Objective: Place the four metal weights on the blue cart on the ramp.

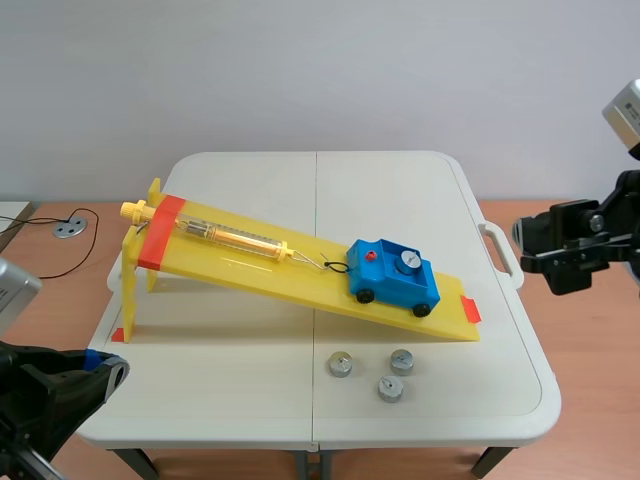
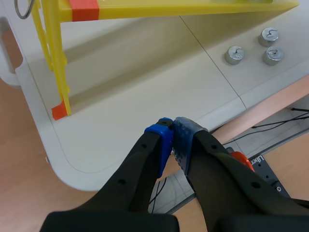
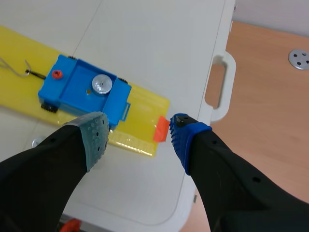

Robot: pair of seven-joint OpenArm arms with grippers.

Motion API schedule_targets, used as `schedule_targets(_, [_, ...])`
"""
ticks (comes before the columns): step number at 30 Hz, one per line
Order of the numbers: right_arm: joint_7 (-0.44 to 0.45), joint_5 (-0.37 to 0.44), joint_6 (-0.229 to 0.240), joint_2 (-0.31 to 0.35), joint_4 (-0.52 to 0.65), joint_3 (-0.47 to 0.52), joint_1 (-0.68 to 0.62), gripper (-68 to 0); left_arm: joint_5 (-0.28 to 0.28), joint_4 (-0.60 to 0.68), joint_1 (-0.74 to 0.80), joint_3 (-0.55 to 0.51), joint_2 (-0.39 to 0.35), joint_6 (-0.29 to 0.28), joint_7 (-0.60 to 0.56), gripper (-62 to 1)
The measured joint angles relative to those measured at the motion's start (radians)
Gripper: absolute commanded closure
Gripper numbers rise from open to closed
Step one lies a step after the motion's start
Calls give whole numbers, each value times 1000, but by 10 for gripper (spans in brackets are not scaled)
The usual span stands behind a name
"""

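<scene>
The yellow ramp [image 1: 300, 265] slopes down from the middle left of the scene view toward the lower right, resting on the white surface [image 1: 250, 400]. The blue cart [image 1: 394, 276] sits on the ramp near its low end, right of the frame's centre, and a thin wire joins it to a yellow spring scale [image 1: 225, 236] lying higher up the ramp. One metal weight [image 1: 407, 261] stands in the cart's tray, beside a small red knob [image 1: 371, 257]. The other three weights [image 1: 340, 364] [image 1: 402, 361] [image 1: 391, 388] stand on the surface just below the ramp's low end in a loose triangle, near each other but not touching. The left tool [image 2: 173, 131] hangs at the lower left corner of the scene view, over the surface's near edge and well apart from the weights; its two pads are pressed together with nothing between them. The right tool [image 3: 137, 128] is at the right edge of the scene view, off the surface's right side; in its wrist view the fingers are partly open and hold nothing, with the cart ahead of one finger and the ramp's low end ahead of the gap.
</scene>
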Motion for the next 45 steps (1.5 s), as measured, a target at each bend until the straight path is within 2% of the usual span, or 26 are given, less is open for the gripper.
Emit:
schedule_targets(3, [-8, 9, 0, 45, 30, 0, -51, -295, 0, 0, 0, 0, 0, 0, 0, -27])
schedule_targets(7, [-6, -2, 0, 62, 30, -9, -90, -295, 0, 0, 0, 0, 0, 0, 0, -27])
schedule_targets(11, [48, -51, 0, 61, -28, -102, -83, -295, 0, 0, 0, 0, 0, 0, 0, -27])
schedule_targets(16, [100, -174, 0, 3, -142, -254, -49, -295, 0, 0, 0, 0, 0, 0, 0, -27])
schedule_targets(22, [151, -311, -13, -73, -224, -385, -7, -295, 0, 0, 0, 0, 0, 0, 0, -27])
schedule_targets(30, [211, -432, -85, -128, -367, -497, 54, -295, 0, 0, 0, 0, 0, 0, 0, -27])
schedule_targets(36, [219, -462, -136, -150, -437, -536, 83, -295, 0, 0, 0, 0, 0, 0, 0, -27])
schedule_targets(45, [266, -477, -159, -158, -533, -568, 108, -291, 0, 0, 0, 0, 0, 0, 0, -27])
